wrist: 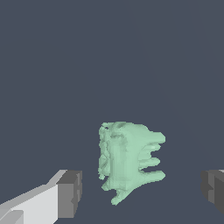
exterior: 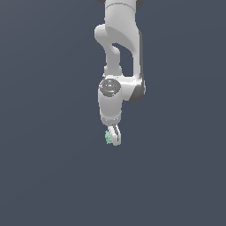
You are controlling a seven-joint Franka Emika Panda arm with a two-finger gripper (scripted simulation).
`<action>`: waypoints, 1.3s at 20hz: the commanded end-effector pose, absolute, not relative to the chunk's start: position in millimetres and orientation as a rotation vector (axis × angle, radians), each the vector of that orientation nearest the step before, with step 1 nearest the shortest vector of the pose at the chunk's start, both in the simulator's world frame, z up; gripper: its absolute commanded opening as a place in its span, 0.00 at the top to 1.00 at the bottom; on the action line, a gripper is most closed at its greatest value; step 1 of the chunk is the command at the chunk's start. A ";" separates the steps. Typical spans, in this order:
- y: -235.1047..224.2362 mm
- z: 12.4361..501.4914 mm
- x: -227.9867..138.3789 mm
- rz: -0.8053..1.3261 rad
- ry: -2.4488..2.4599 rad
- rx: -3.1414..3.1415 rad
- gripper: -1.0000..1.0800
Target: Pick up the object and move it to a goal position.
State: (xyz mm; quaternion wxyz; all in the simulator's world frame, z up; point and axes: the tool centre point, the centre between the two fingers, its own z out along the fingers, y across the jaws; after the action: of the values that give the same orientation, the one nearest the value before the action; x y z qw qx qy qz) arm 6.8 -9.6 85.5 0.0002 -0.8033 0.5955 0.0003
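Wrist view: fingers [wrist: 141,192] spread wide, half cut off, around untouched mint object [wrist: 129,159].

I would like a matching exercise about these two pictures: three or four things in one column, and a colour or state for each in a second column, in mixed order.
Things:
1. object
2. tool
3. finger pads
4. arm

Colour or state:
A. white, reaching down from the top of the exterior view
B. dark grey
C. pale mint green, lumpy
D. open, with one finger on each side of the object and a gap to both

Pairs: 1-C, 2-D, 3-B, 4-A
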 end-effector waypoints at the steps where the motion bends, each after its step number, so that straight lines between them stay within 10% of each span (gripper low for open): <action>1: -9.6 85.0 6.9 0.000 1.884 -2.514 0.04; 20: -9.6 34.7 6.6 0.000 1.886 -2.513 0.04; 21: -9.6 34.7 6.6 0.000 1.886 -2.513 1.00; 26: -9.6 34.7 6.6 0.000 1.886 -2.513 1.00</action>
State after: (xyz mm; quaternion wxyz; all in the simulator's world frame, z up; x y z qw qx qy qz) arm 6.8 -9.1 35.5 0.0003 -0.8000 0.6000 0.0000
